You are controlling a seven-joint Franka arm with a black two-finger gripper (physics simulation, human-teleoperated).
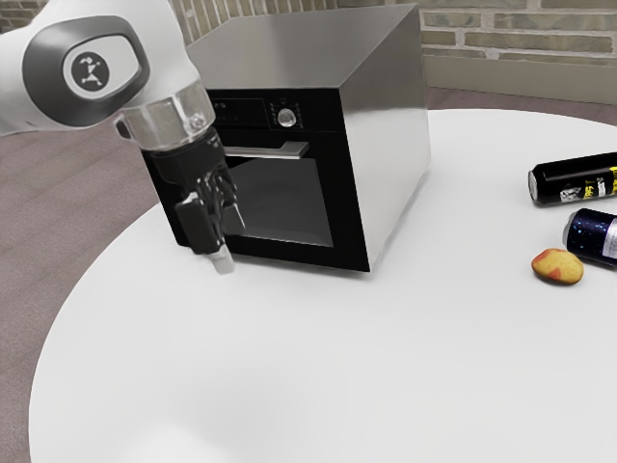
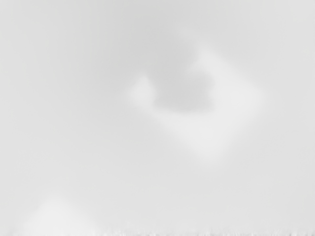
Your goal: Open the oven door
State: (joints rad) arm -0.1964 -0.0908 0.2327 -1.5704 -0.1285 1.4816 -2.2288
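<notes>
Oven door (image 1: 284, 201) reads closed in the exterior view: dark glass panel flush with the front of the countertop oven (image 1: 390, 135), bar handle (image 1: 289, 150) across its upper edge, control knob (image 1: 286, 118) above. Oven sits on the round white table (image 1: 289, 376).

Gripper (image 1: 232, 245): released, fingers apart, nothing between them. It points down in front of the door, toward the handle's end at the exterior view's left, with the tips lower than the bar. Wrist view: pale surface with lighter patches, probably tabletop.

Step in hand, as judged: approach; no grip on the handle. Next move calls for raising the hand to bar height and lining the fingers up on the handle, then a pull outward, likely down if the hinge is at the bottom. Risk: tips knocking the glass while rising.

Well apart from the work: black can (image 1: 571, 181), dark blue can (image 1: 590, 235), red-and-yellow fruit (image 1: 557, 266).
</notes>
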